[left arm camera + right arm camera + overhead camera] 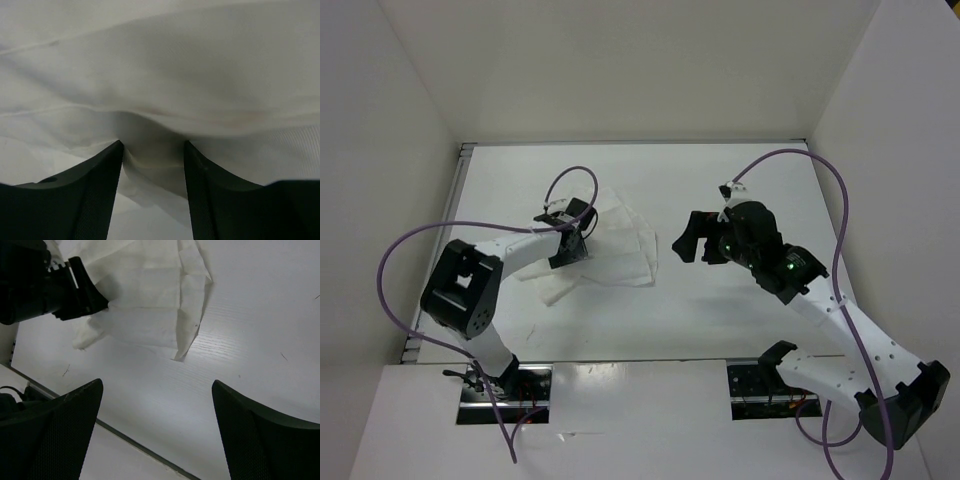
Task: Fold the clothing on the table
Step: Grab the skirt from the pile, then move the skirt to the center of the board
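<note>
Left wrist view: my left pincer point(152, 146) stands spread, tips straddling a bunched ridge of the clothing point(160, 75), not clamped. My right pincer point(157, 384) hangs wide over the table point(250, 315) nearby. The clothing lies rumpled, partly layered; I judge the folding unfinished.

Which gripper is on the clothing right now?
The left gripper: the clothing bunches between its fingers. The right gripper hangs open over bare table, beside it.

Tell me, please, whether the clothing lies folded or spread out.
Partly folded: the clothing lies in overlapping layers with offset edges, rumpled at the left gripper.
</note>
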You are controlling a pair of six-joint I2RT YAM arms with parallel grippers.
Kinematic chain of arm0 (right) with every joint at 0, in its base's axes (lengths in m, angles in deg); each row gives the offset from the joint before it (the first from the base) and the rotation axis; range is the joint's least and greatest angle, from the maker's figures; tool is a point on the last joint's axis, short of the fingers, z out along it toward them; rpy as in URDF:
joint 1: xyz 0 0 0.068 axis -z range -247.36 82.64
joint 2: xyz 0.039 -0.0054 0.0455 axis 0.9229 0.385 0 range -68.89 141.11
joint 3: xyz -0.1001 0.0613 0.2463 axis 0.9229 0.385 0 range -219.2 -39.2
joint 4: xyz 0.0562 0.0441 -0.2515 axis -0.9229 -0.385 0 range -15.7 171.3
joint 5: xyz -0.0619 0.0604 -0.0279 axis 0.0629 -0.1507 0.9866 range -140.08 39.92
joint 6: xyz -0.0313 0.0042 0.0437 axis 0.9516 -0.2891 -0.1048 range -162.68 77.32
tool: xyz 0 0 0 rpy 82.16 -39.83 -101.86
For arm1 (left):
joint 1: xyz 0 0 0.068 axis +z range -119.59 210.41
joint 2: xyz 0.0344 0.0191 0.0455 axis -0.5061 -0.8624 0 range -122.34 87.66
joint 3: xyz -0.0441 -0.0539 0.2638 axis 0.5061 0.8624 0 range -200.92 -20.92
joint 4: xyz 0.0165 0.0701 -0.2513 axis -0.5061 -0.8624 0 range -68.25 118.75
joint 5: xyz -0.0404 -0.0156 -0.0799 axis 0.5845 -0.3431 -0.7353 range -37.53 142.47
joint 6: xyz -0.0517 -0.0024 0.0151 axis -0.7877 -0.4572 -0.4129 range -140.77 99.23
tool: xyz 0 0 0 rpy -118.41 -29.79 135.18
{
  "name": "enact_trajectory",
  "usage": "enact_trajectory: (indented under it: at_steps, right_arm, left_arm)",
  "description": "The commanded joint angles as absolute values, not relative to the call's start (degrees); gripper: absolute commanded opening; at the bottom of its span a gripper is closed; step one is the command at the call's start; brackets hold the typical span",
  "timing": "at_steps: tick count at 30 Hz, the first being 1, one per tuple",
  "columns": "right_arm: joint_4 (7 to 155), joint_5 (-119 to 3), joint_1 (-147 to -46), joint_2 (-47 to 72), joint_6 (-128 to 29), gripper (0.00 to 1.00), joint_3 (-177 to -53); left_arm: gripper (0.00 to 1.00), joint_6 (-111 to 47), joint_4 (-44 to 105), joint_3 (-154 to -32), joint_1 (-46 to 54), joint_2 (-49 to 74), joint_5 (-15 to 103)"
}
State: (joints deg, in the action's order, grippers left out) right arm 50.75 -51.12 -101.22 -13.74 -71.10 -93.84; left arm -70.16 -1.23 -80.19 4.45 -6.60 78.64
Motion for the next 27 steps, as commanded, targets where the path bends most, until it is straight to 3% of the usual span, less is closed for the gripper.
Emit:
enact_trajectory:
  at_steps: [1, 5, 6, 10, 14, 16, 17, 18, 20, 23, 27]
  right_arm:
    - [51.51, -49.99, -101.28, -15.81, -70.10, 0.94, -94.84]
    - [50.98, -48.77, -100.76, -17.47, -70.10, 0.94, -94.31]
    - [50.98, -48.24, -100.76, -17.48, -70.10, 0.94, -94.31]
    - [50.98, -48.23, -100.76, -18.00, -70.10, 0.94, -94.31]
    - [50.98, -47.71, -100.23, -18.00, -70.63, 0.94, -93.79]
    - [50.98, -48.32, -100.23, -17.48, -70.63, 0.94, -93.78]
    - [51.59, -48.32, -100.23, -17.48, -70.63, 0.94, -93.78]
    - [52.12, -48.84, -100.23, -17.48, -70.63, 0.94, -93.78]
    - [52.12, -49.38, -100.23, -16.95, -70.63, 0.94, -93.78]
    - [52.65, -50.51, -100.23, -16.16, -71.15, 0.94, -94.57]
    - [52.13, -51.93, -100.23, -13.44, -71.15, 0.93, -95.98]
  left_arm:
    - [0.58, -69.03, 1.32, -81.30, 4.92, -10.85, 75.25]
    - [0.06, -67.79, 1.85, -82.96, 4.92, -13.14, 72.96]
    - [0.00, -65.45, 1.16, -84.10, 3.87, -13.15, 72.95]
    - [0.00, -60.51, -1.74, -92.88, -1.49, -6.32, 69.53]
    - [0.00, -57.25, 0.45, -102.37, -3.78, 6.94, 57.86]
    - [0.00, -57.94, -1.30, -104.58, -3.78, 8.82, 59.31]
    - [0.06, -58.47, -2.53, -105.37, -3.78, 9.34, 62.37]
    - [0.43, -59.09, -3.32, -105.38, -2.22, 8.83, 63.62]
    - [0.53, -60.23, -3.95, -103.72, -0.36, 7.17, 65.64]
    - [0.76, -61.90, -3.95, -102.48, 1.57, 2.87, 67.67]
    - [0.81, -63.31, -0.96, -101.43, 2.11, -1.63, 66.71]
